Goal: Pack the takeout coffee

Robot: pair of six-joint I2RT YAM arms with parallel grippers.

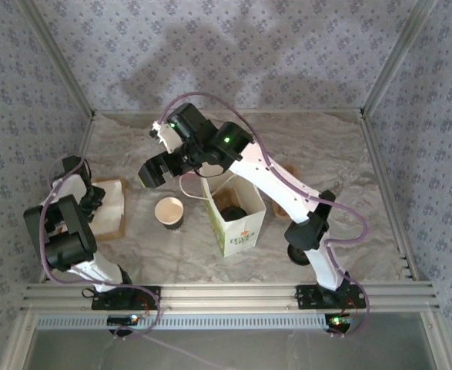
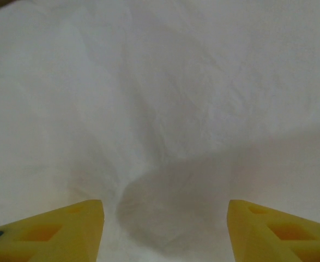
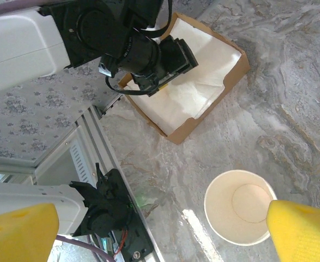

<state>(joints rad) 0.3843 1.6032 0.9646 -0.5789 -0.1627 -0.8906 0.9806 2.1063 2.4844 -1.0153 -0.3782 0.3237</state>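
We are looking across the tabletop (image 1: 349, 177): the white bag (image 1: 241, 231) is standing open just right of the right tool (image 1: 155, 171), whose fingers are spread wide, empty. The left tool (image 2: 165, 215), fingers apart, is hovering over napkins (image 2: 160, 82). Inside the bag, a dark round shape is probably the takeout coffee (image 1: 230, 213). We are judging it light, crushable, spillable: gripping the wall below the lid, upright.
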